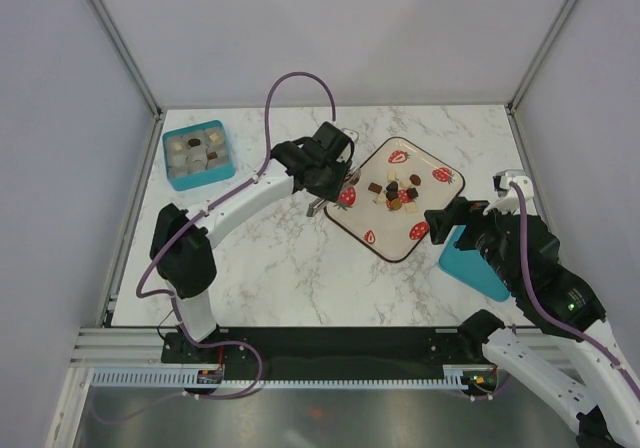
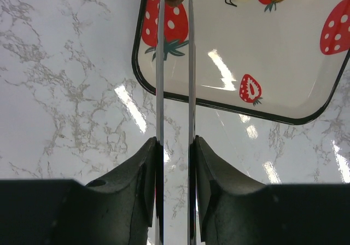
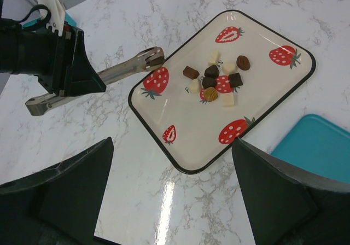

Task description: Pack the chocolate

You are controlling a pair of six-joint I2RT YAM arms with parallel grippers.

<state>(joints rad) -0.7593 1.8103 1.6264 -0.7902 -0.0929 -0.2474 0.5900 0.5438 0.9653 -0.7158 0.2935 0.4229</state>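
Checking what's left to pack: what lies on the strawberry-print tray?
Roughly ten small brown and pale chocolates cluster on the white square tray; metal tongs cover a patch near its edge.

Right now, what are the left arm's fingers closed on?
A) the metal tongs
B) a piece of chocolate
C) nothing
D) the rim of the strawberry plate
A: in the left wrist view the left fingers press both arms of the metal tongs between them, with the tongs' far end over the corner of the strawberry plate.
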